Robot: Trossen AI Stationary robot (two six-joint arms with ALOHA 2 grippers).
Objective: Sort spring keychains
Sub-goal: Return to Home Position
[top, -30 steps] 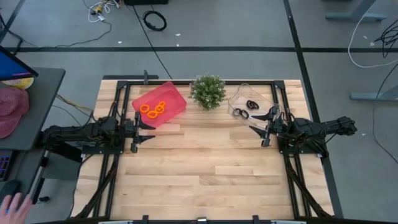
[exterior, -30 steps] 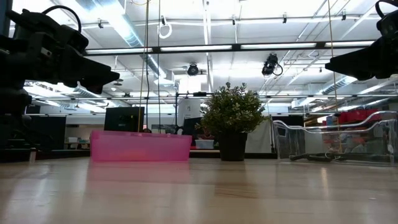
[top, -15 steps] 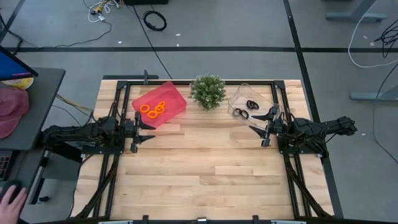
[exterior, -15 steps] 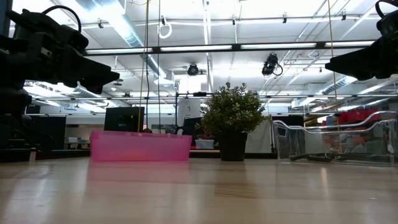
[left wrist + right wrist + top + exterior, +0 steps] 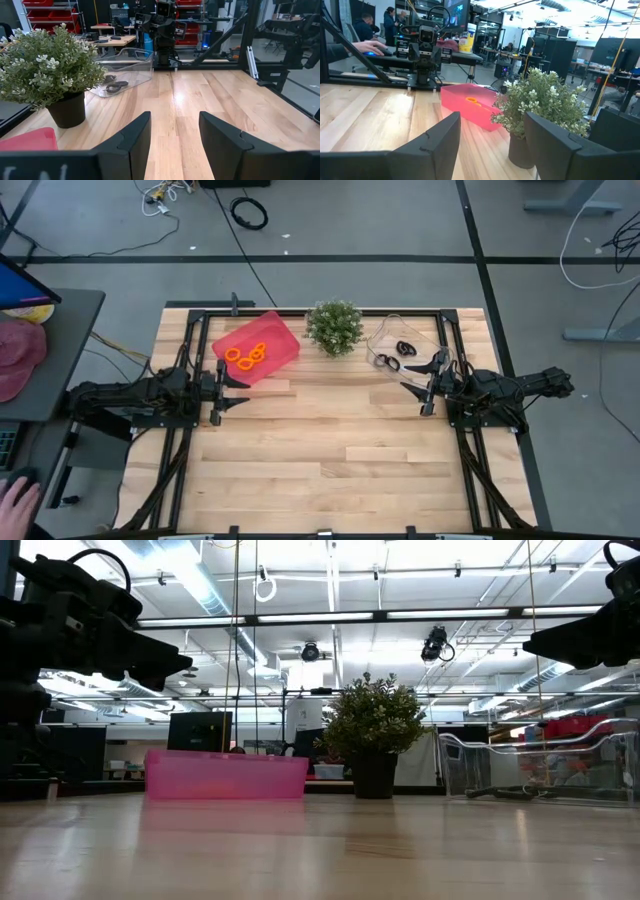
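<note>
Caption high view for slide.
Orange keychains in pink bin, black keychains in clear bin; left gripper, right gripper open nearby.

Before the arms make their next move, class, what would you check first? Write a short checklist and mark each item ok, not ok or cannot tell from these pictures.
1. Left tool open and holding nothing: ok.
2. Right tool open and holding nothing: ok.
3. Orange keychains lie inside the pink bin: ok.
4. Black keychains lie inside the clear bin: ok.
5. No keychain loose on the table: ok, none seen in the high view.
6. Person's hand is off the table, away from both arms: ok.
</note>
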